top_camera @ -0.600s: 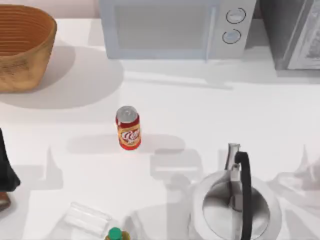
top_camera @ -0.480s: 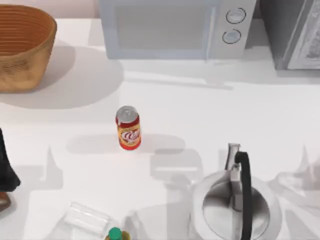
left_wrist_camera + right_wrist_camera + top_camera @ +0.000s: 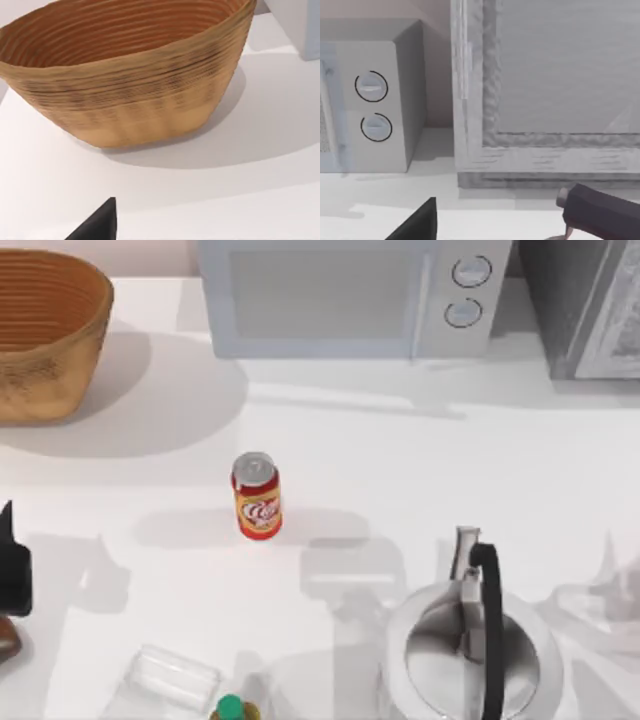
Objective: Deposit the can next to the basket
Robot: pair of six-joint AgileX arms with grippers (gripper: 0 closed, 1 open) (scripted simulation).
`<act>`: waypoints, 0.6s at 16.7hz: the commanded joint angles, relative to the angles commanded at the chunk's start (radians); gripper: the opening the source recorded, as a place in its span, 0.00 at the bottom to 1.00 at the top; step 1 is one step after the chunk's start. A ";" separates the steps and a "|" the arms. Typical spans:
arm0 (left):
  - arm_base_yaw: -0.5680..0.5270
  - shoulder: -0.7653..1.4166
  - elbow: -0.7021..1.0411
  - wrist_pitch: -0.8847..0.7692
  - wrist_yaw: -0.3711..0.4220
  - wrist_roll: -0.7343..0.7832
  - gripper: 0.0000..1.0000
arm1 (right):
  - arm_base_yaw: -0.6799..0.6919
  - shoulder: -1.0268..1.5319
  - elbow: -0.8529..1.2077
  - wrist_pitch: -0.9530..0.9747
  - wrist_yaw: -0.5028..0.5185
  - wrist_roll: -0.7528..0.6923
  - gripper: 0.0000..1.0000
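Our left gripper (image 3: 12, 565) sits at the table's left edge, near the front, dark against the white top. We cannot tell whether it is released or clenched; it grasps nothing that we can see. In the left wrist view one dark fingertip (image 3: 97, 227) pokes in over bare white table (image 3: 240, 200), with the basket (image 3: 130, 85) standing beyond it, apart from it.

From above, the can (image 3: 256, 495) stands upright on the table, left of centre, well apart from our left gripper and untouched. The basket (image 3: 45, 335) is at the far left corner, well apart from the can, casting a wide shadow towards the middle.

Along the back stands a microwave (image 3: 350, 295) with two round dials, and to its right a grey cabinet (image 3: 585, 305). Near the front right is a metal kettle (image 3: 470, 650) with a black handle. At the front left lies a clear container (image 3: 170, 680), and just beside it a green-capped bottle (image 3: 231, 708).

In the right wrist view a dark fingertip (image 3: 417, 225) of our right gripper shows before the microwave (image 3: 370, 105) and the grey cabinet (image 3: 545, 90); its state we cannot tell.
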 joint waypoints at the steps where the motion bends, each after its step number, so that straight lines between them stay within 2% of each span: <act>1: 0.002 0.077 0.056 -0.052 -0.001 0.045 1.00 | 0.000 0.000 0.000 0.000 0.000 0.000 1.00; 10: 0.047 0.906 0.686 -0.606 -0.026 0.465 1.00 | 0.000 0.000 0.000 0.000 0.000 0.000 1.00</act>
